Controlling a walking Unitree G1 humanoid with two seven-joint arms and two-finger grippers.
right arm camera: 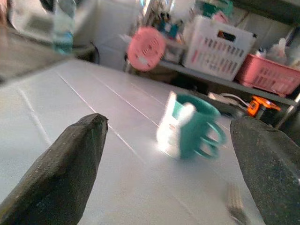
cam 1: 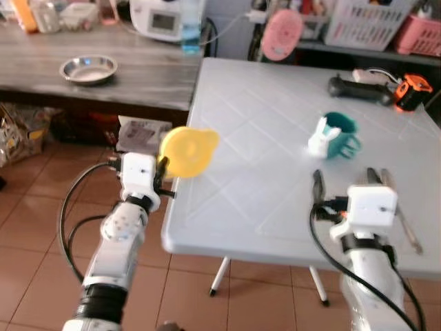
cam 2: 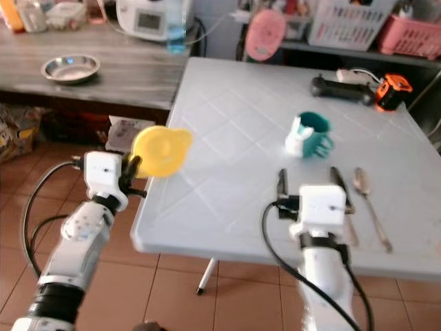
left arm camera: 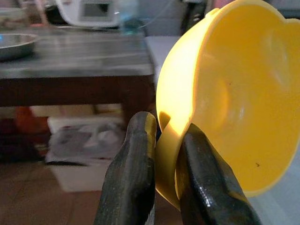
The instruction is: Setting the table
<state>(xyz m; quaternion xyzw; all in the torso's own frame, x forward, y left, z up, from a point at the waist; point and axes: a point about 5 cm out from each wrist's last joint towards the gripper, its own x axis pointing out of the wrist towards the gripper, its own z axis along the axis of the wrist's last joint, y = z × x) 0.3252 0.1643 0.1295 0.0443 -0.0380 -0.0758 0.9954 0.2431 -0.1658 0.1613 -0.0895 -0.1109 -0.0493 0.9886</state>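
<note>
My left gripper [cam 1: 162, 169] is shut on the rim of a yellow plastic bowl [cam 1: 187, 150], held tilted in the air just off the left edge of the white table [cam 1: 262, 103]. In the left wrist view both fingers [left arm camera: 136, 159] pinch the bowl's wall [left arm camera: 234, 103]. My right gripper [cam 1: 346, 181] stands open and holds nothing, well above the table's front right part. Beyond it sits a teal mug [cam 1: 339, 135] with a white figure on its side, also seen between the open fingers [right arm camera: 194, 124]. A metal spoon [cam 2: 368, 200] lies on the table right of the right gripper.
A dark wooden counter [cam 1: 138, 76] to the left carries a steel bowl [cam 1: 88, 69] and a white cooker [cam 1: 165, 19]. A black handle [cam 1: 358, 89] and an orange tool [cam 1: 412, 91] lie at the table's far right. Baskets stand on a shelf behind. Tiled floor [cam 1: 34, 207] lies below.
</note>
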